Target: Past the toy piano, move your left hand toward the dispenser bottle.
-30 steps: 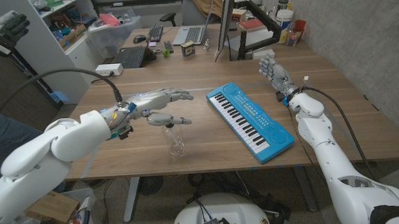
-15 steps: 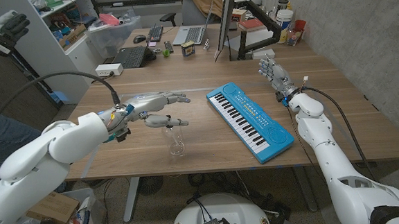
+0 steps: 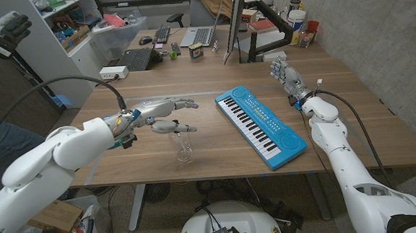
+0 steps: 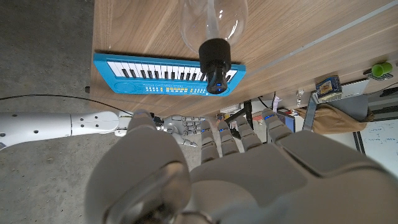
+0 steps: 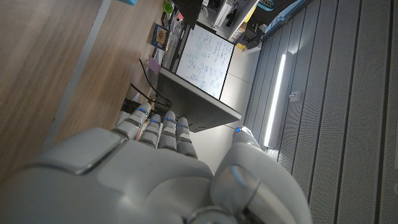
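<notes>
**Left hand hovers at the dispenser bottle**

To do the step well, the left hand (image 3: 166, 113) should ease down and forward with fingers kept apart, so the thumb does not tip the light, narrow bottle. The hand is spread and holds nothing; whether the thumb touches the pump head cannot be told.

The clear dispenser bottle (image 3: 183, 148) stands upright near the table's (image 3: 353, 122) front edge, left of its middle, just under the thumb. The blue toy piano (image 3: 259, 125) lies slantwise to its right. The right hand (image 3: 283, 71) waits near the far right corner, fingers loosely apart.
</notes>
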Controlling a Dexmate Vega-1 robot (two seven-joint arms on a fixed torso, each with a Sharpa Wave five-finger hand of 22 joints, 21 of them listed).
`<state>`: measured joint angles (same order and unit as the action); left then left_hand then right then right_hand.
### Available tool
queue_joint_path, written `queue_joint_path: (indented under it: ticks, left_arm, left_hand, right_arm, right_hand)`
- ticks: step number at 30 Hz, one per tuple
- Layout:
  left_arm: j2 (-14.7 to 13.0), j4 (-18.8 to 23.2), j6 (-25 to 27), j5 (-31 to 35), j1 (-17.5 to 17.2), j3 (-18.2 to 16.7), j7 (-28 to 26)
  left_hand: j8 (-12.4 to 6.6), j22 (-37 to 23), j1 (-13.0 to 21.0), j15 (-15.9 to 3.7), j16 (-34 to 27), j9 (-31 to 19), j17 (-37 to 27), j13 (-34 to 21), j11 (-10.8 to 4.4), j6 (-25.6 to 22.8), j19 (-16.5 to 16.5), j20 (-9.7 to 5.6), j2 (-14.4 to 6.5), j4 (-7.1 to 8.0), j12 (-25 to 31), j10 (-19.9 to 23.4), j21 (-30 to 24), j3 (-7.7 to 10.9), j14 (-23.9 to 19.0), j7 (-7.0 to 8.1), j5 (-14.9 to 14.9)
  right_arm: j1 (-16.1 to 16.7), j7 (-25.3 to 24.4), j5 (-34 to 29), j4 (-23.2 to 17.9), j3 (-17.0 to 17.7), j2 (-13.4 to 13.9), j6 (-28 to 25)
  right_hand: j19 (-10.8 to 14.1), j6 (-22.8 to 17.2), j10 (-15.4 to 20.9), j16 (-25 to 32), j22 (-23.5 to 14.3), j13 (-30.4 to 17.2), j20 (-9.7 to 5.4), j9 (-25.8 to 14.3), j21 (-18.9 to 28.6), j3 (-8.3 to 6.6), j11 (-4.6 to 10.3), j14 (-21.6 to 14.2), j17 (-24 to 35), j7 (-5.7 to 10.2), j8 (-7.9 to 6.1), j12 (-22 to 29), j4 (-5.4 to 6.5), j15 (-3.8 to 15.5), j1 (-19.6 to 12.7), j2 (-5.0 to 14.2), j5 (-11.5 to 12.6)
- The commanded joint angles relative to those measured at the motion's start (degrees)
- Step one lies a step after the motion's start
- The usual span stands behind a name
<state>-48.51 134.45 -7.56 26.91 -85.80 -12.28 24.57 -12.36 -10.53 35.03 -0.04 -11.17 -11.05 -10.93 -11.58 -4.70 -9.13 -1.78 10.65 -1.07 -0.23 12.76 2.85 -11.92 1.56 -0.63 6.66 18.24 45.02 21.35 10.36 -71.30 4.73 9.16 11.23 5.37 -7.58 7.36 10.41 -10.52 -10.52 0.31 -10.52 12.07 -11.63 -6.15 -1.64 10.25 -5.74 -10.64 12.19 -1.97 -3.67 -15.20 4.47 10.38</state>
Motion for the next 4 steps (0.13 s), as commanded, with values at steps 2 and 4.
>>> queue_joint_path:
  ticks: [2, 4]
  left_arm:
    - [-0.8, -0.1, 0.7, -0.3, 0.6, 0.8, 0.0]
    - [-0.9, 0.0, 0.8, -0.2, 0.6, 0.8, 0.0]
  left_hand:
    - [-0.28, -0.2, 0.6, 0.17, -0.3, -0.1, -0.2, -0.3, -0.1, -0.8, 0.1, 0.11, -0.1, -0.21, 0.3, 0.4, 0.0, -0.06, -0.5, -0.22, 0.3]
    - [-0.33, -0.2, 0.6, 0.17, -0.4, -0.1, -0.2, -0.3, -0.11, -0.9, 0.2, 0.07, -0.1, -0.21, 0.3, 0.5, 0.0, -0.07, -0.5, -0.3, 0.3]
  right_arm:
    - [-0.1, -0.1, -0.3, 0.0, 0.1, 0.2, 0.0]
    - [-0.1, -0.1, -0.3, 0.1, 0.1, 0.2, 0.2]
  right_hand:
    - [0.4, -0.2, 0.3, 0.2, -0.2, -0.1, -0.12, -0.1, -0.1, 0.03, -0.02, -0.3, 0.2, 0.45, -0.36, -0.1, -0.24, -0.29, 0.6, 0.17, 0.3]
    - [0.4, -0.3, 0.3, 0.2, -0.2, -0.1, -0.07, -0.1, -0.1, 0.03, -0.02, -0.3, 0.2, 0.44, -0.37, -0.1, -0.24, -0.32, 0.6, 0.18, 0.3]
